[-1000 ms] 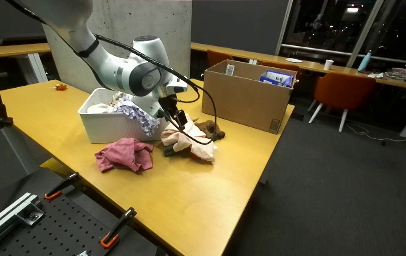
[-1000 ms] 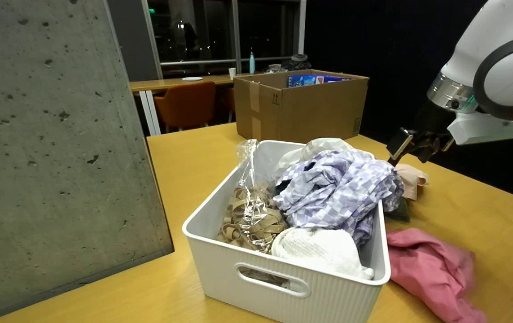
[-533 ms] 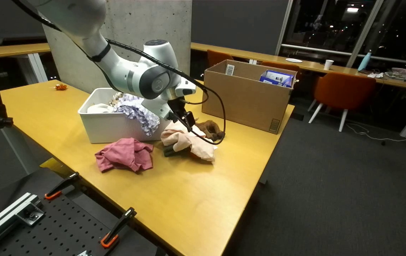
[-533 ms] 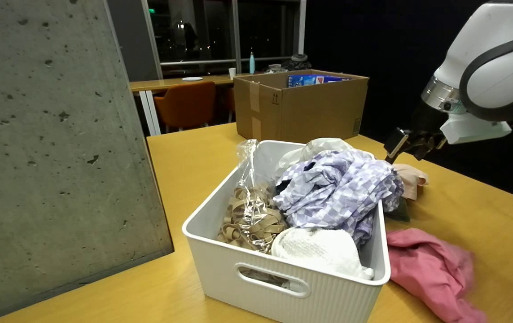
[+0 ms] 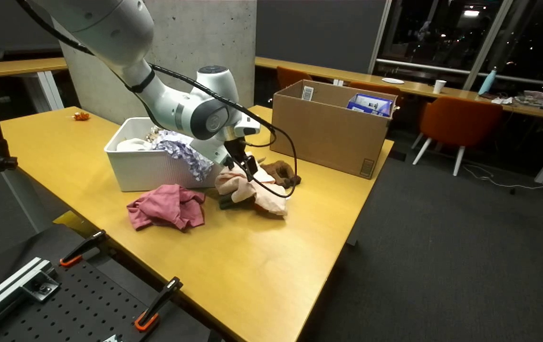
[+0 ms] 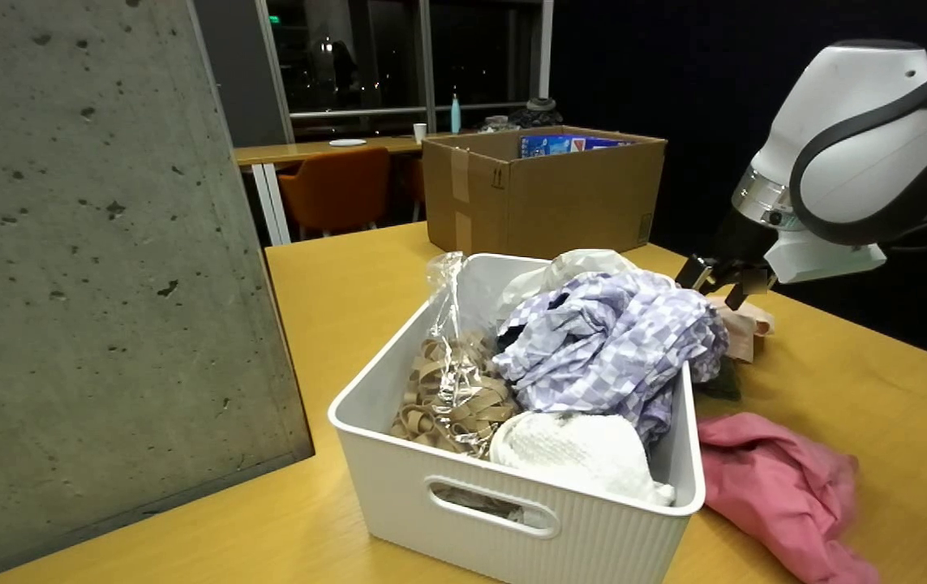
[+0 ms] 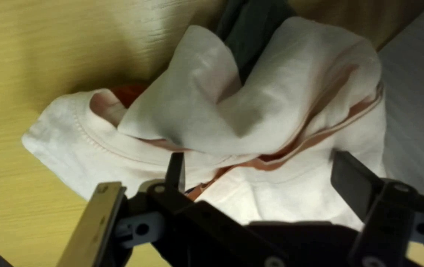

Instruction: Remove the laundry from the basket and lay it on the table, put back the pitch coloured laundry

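The peach laundry (image 5: 271, 202) lies crumpled on the table (image 5: 252, 266) beside the white basket (image 5: 152, 171), over dark green cloth (image 7: 252, 29) and an orange piece. My gripper (image 7: 258, 158) is open, with its fingers over the peach laundry (image 7: 204, 122); I cannot tell whether they touch it. In an exterior view my gripper (image 6: 712, 290) is just beyond the basket (image 6: 617, 543). The basket holds purple-white checkered cloth (image 6: 609, 349), a white towel (image 6: 577, 454) and tan straps in clear plastic (image 6: 455, 397). Rose-pink cloth (image 5: 166, 206) and brown cloth (image 5: 281, 173) lie on the table.
A large cardboard box (image 5: 330, 133) stands behind the laundry, near the table's far edge. A concrete pillar (image 6: 106, 243) rises beside the basket. A black cable (image 5: 283, 130) loops from the arm over the laundry. A small orange item (image 5: 81, 116) lies at the table's far corner.
My gripper has moved away from the basket side, then lowered towards the peach laundry. The laundry pieces and basket show no clear movement.
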